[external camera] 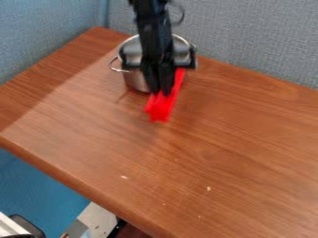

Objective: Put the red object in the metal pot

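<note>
The tool (162, 85) grips the red object (162, 102), which hangs beside the metal pot (134, 67).

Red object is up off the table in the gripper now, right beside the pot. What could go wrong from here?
1. The gripper is shut on the middle of the red object; with an end sticking out on each side, it could tilt or slip out.
2. The bar hangs below the rim of the metal pot and close beside it, so moving across without rising further could knock the pot.
3. The bar looks about as long as the pot is wide, so it may catch on the rim rather than drop in.
</note>
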{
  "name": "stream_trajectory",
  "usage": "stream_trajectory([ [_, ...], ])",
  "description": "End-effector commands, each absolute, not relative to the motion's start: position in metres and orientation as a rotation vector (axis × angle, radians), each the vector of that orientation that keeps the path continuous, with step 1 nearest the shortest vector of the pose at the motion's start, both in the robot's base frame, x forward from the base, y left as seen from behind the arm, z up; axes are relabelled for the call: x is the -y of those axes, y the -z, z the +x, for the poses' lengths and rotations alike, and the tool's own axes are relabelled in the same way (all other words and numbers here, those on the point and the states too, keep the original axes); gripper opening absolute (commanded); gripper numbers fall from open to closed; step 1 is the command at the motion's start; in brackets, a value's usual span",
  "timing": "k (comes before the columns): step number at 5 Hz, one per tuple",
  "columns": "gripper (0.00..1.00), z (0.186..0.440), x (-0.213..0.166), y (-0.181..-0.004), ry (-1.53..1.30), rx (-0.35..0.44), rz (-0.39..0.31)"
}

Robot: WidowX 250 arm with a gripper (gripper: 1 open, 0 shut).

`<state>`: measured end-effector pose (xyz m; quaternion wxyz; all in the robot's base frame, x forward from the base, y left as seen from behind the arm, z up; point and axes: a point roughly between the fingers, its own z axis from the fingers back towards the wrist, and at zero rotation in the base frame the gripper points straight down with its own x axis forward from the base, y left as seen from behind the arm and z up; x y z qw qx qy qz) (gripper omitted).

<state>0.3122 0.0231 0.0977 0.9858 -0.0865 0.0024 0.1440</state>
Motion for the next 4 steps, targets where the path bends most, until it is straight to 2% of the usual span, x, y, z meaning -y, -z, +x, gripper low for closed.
stream_trajectory([
  [1,0.0,0.344,-0.039,-0.15,-0.362,0.103,-0.232],
  [2,0.0,0.356,-0.054,-0.152,-0.399,0.107,-0.227],
  [4,0.0,0.362,-0.057,-0.139,-0.412,0.093,-0.2],
])
